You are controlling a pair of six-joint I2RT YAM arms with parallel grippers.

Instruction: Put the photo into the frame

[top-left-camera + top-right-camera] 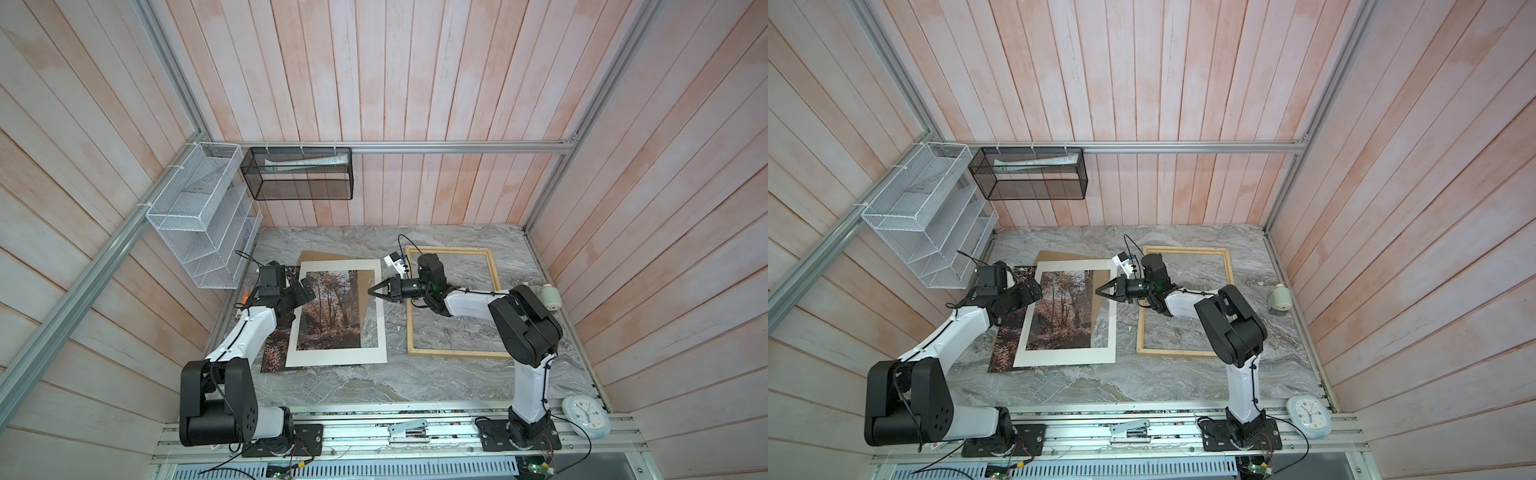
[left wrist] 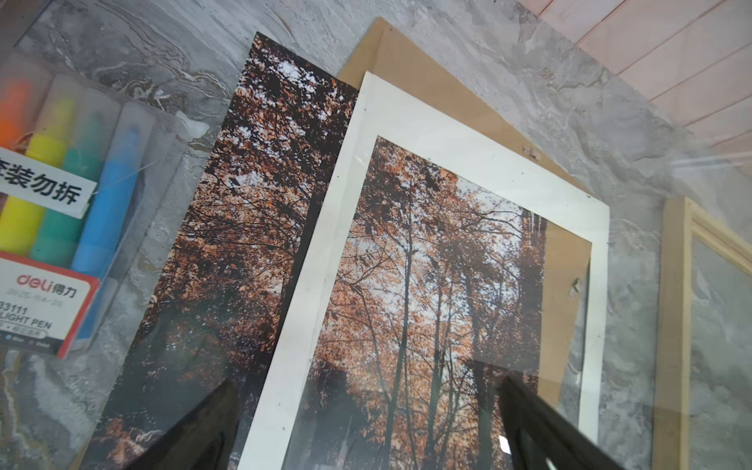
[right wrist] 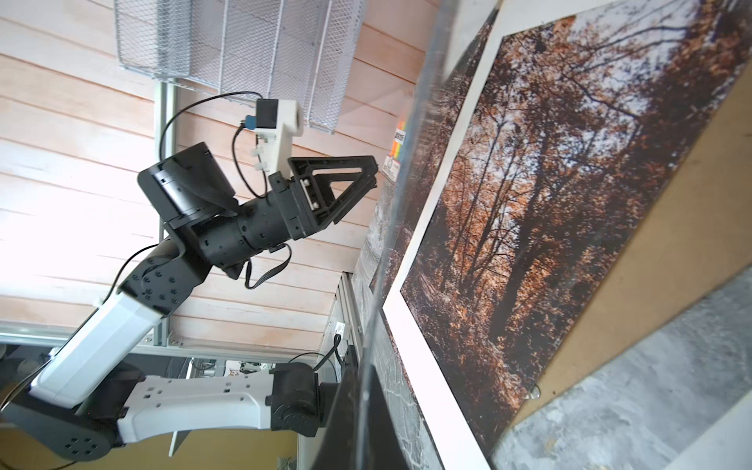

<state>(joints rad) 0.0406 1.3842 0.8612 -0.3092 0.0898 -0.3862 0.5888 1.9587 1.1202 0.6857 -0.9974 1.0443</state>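
1. The right fingers (image 3: 346, 427) are shut tight. They seem to pinch the edge of a clear sheet (image 3: 396, 228) and hold it up on a slant.
2. The left fingers (image 2: 537, 427) are wide open and hold nothing. They hang just above the photo (image 1: 328, 307).
3. The photo lies flat on the surface (image 1: 374, 386), right under the left fingers. A white mat (image 1: 336, 357) covers part of it. A brown board (image 1: 316, 255) pokes out past the mat.
4. The frame (image 1: 453, 353) lies flat behind the right fingers, under that arm. It is well apart from the photo, and nothing is in it.
5. The clear sheet could slip. It is smooth, and only its thin edge is pinched. If it drops, it may land on the mat and push things about.
6. The photo may be hard to lift. It is thin and flat, and the mat sits on it. A pull could drag the mat and board along, or bend the photo.
7. A pen box (image 2: 61, 203) sits just beside the left fingers, on the side away from the mat. A wide move could bump it.
8. The pen box holds orange, yellow, green and blue pens.
9. The black basket (image 1: 297, 172) on the wall, far past both fingers, holds what looks like folded paper.
10. The white rack (image 1: 199, 216) hangs on the wall beyond the left fingers. I cannot tell what is in it.
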